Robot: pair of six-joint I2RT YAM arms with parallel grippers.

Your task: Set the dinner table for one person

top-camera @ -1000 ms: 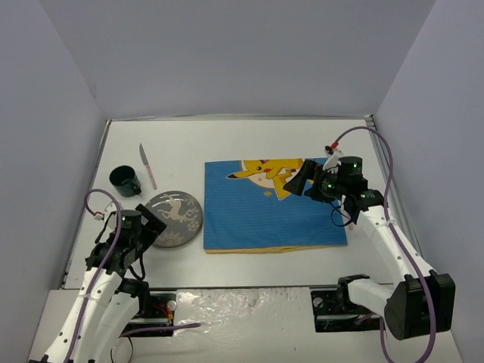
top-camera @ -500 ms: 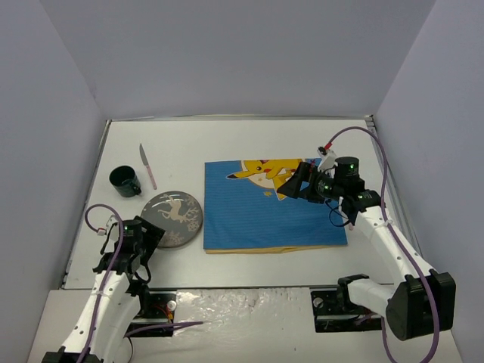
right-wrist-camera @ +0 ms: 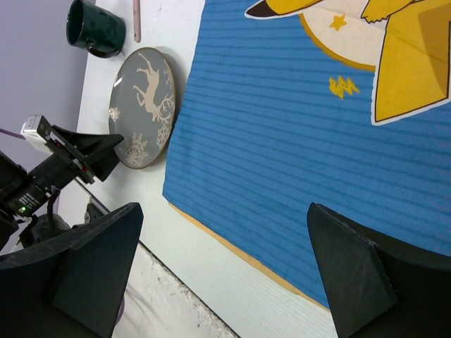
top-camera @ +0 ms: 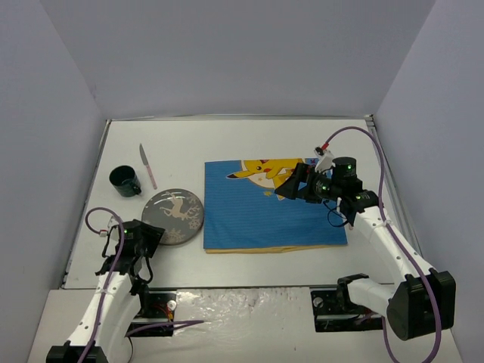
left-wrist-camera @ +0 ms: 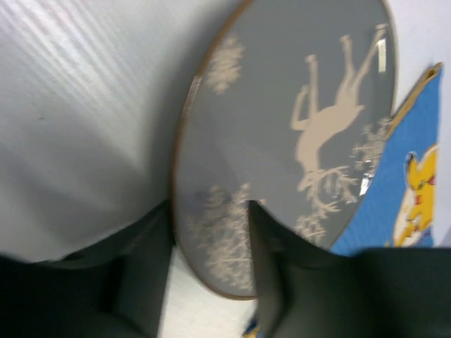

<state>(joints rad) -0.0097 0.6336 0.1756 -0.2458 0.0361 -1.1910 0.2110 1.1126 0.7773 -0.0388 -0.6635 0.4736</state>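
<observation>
Both jaws of your left gripper (top-camera: 153, 234) flank the near rim of the plate (top-camera: 173, 218), one to each side; whether they have bitten yet or are only closing in, I cannot tell. The plate lies toward the near-left corner of the dinner table (top-camera: 249, 144), which spreads white beneath everything. Watch that rim hold; it's a thin pinch on a broad, glossy dish, so a lift could let it pivot and slip free. Drag it instead and its right rim, just beside the placemat (top-camera: 257, 219), could ruck up the cloth's left edge. Your right gripper (top-camera: 293, 185) hangs spread wide and empty over the placemat's far-right part; drop it carelessly and a finger could snag the fabric. The mug (top-camera: 124, 180) and knife (top-camera: 147, 166) wait near the table's left edge.
</observation>
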